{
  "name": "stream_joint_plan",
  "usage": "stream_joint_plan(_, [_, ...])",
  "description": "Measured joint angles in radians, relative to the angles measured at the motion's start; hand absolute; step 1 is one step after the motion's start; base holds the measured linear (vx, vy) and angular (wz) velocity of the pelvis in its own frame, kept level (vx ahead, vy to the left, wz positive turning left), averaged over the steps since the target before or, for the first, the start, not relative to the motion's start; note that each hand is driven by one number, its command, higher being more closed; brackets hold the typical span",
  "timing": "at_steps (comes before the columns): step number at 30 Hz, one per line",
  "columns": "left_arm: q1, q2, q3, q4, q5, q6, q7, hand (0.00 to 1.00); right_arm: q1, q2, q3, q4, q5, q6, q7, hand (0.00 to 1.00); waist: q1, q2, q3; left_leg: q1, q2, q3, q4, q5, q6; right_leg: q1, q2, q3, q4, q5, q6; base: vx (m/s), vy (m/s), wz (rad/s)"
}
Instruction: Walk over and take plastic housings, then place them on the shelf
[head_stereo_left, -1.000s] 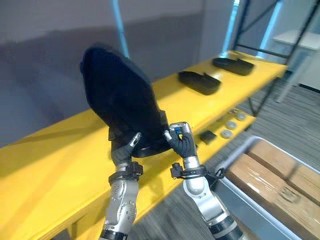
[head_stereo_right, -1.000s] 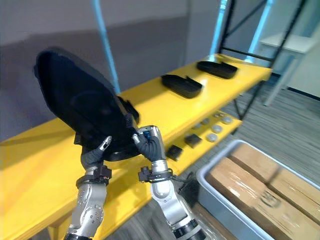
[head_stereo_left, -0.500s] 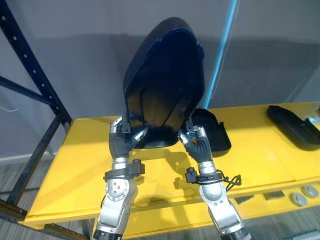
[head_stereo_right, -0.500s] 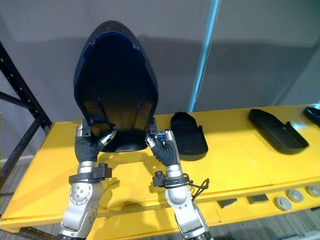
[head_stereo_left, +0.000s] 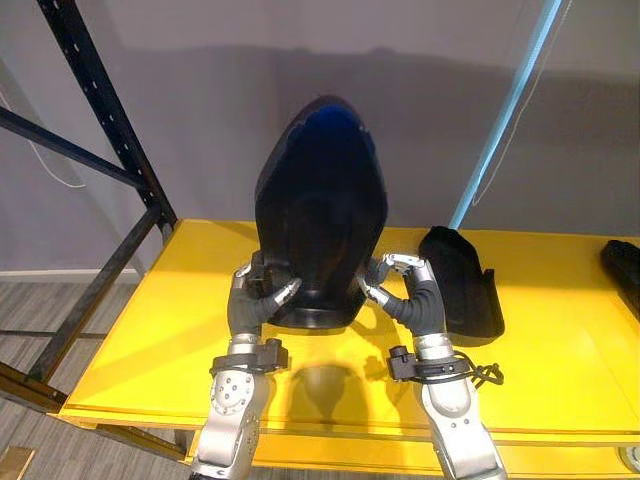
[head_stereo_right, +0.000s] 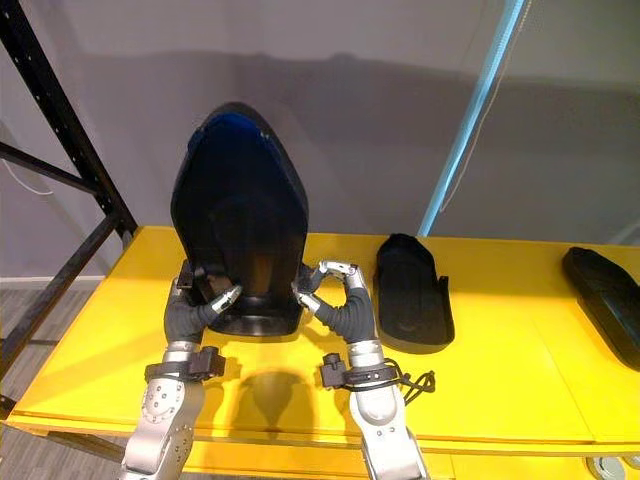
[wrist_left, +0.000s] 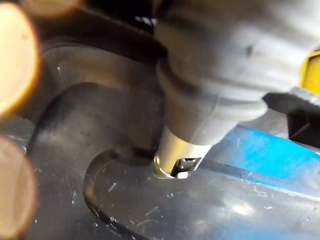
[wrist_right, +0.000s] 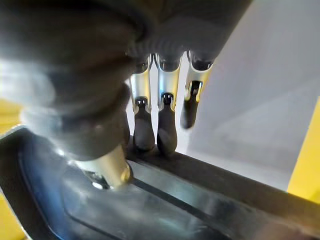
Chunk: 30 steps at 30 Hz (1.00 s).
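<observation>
You see the large dark housing (head_stereo_left: 320, 220) standing upright in front of the robot, with its rounded tip up and its hollow inner side turned to the camera. It is held over the yellow shelf (head_stereo_left: 150, 330). Its shadow falls on the shelf surface on the near side of it, and I cannot tell if its lower edge touches the shelf.

The left hand (head_stereo_left: 255, 300) holds the lower left corner of the housing. Its fingers are curled around the edge, and in the left wrist view the thumb (wrist_left: 175, 160) presses on the scratched inner surface. The right hand (head_stereo_left: 410, 295) is opening and letting go of the lower right corner. In the right wrist view its fingers (wrist_right: 165, 130) stand near the rim of the housing and the thumb (wrist_right: 107, 175) is still on the inner side.

A second housing (head_stereo_left: 465, 285) lies flat on the shelf, just to the right of the right hand and apart from the one that is held. A third housing (head_stereo_right: 605, 295) lies further right, at the edge of the right eye view.

On the left a black rack post (head_stereo_left: 110, 120) goes up from the shelf. Behind the shelf is a grey wall (head_stereo_left: 200, 100), and a light blue strip (head_stereo_left: 510, 110) rises on the far right side.
</observation>
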<state>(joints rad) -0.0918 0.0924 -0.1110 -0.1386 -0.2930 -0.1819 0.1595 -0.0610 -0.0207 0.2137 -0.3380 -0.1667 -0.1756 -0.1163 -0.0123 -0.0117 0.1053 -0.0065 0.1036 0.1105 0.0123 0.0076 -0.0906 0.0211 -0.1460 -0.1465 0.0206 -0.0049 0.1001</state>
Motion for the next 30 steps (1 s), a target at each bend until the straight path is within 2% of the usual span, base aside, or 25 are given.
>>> stream_joint_plan(2, [-0.013,0.002,0.012,0.031,-0.001,0.010,-0.011,1.00,0.014,-0.002,-0.010,-0.004,0.005,0.006,0.003,0.00,-0.010,0.001,-0.002,0.010,0.001,0.002,-0.029,0.016,-0.001,-0.001,0.003,-0.001,-0.005,0.002,0.002,-0.01,0.003,-0.02])
stream_joint_plan(4, [-0.019,0.007,0.071,0.068,-0.005,0.028,-0.010,1.00,0.028,-0.002,-0.042,-0.023,0.044,0.008,0.003,0.00,-0.021,0.005,-0.007,0.026,0.002,0.008,-0.054,0.028,-0.003,0.000,0.007,0.003,-0.006,0.002,0.003,0.00,0.006,-0.07])
stream_joint_plan(5, [-0.019,0.031,0.142,0.114,-0.042,0.039,-0.013,1.00,0.030,0.015,-0.126,-0.068,0.083,0.009,-0.013,0.00,-0.030,0.012,-0.011,0.028,0.003,0.012,-0.061,0.030,-0.003,-0.002,0.008,0.005,-0.006,0.002,0.003,0.01,0.012,-0.08])
stream_joint_plan(6, [-0.017,0.079,0.212,0.165,-0.069,0.055,-0.009,1.00,0.031,0.018,-0.213,-0.119,0.106,0.008,-0.039,0.00,-0.034,0.018,-0.016,0.030,0.003,0.019,-0.064,0.030,-0.003,-0.003,0.011,0.009,-0.009,0.003,0.003,0.01,0.010,-0.11])
stream_joint_plan(8, [-0.007,0.168,0.294,0.228,-0.091,0.083,-0.003,1.00,0.045,-0.004,-0.305,-0.164,0.130,0.005,-0.070,0.00,-0.034,0.021,-0.019,0.037,0.005,0.033,-0.073,0.031,-0.004,-0.007,0.016,0.022,-0.012,0.005,0.002,0.02,0.007,-0.17])
stream_joint_plan(11, [-0.020,0.273,0.343,0.292,-0.112,0.100,-0.001,1.00,0.115,-0.045,-0.296,-0.165,0.144,0.002,-0.069,0.00,-0.031,0.021,-0.031,0.028,0.007,0.041,-0.081,0.033,-0.006,-0.024,0.019,0.028,-0.017,0.007,0.000,0.05,0.013,-0.10])
stream_joint_plan(16, [-0.103,0.302,0.337,0.368,-0.136,0.118,0.000,1.00,0.180,-0.044,-0.206,-0.159,0.148,0.003,-0.049,0.00,-0.032,0.022,-0.033,0.019,0.004,0.045,-0.086,0.033,-0.006,-0.029,0.017,0.029,-0.033,0.014,0.000,0.03,0.017,-0.01])
stream_joint_plan(21, [-0.163,0.341,0.326,0.442,-0.169,0.123,0.010,1.00,0.215,-0.047,-0.201,-0.159,0.148,0.007,-0.046,0.00,-0.044,0.022,-0.033,0.012,0.007,0.050,-0.089,0.033,-0.006,-0.039,0.019,0.033,-0.033,0.014,-0.001,0.01,0.008,-0.02])
stream_joint_plan(25, [-0.200,0.423,0.275,0.503,-0.233,0.139,-0.005,1.00,0.223,-0.056,-0.195,-0.159,0.148,0.010,-0.046,0.00,-0.047,0.023,-0.033,0.006,0.008,0.054,-0.089,0.033,-0.006,-0.050,0.020,0.039,-0.033,0.016,-0.003,0.00,0.009,-0.04])
stream_joint_plan(26, [-0.208,0.466,0.240,0.515,-0.269,0.150,-0.023,1.00,0.224,-0.063,-0.191,-0.159,0.148,0.012,-0.046,0.00,-0.046,0.023,-0.033,0.002,0.008,0.055,-0.089,0.034,-0.006,-0.055,0.021,0.042,-0.033,0.018,-0.003,0.00,0.013,-0.03])
stream_joint_plan(30, [-0.209,0.546,0.171,0.525,-0.355,0.163,-0.069,1.00,0.235,-0.064,-0.187,-0.157,0.148,0.022,-0.046,0.00,-0.046,0.025,-0.032,-0.003,0.007,0.056,-0.089,0.034,-0.006,-0.060,0.020,0.043,-0.033,0.019,-0.003,0.00,0.000,0.00])
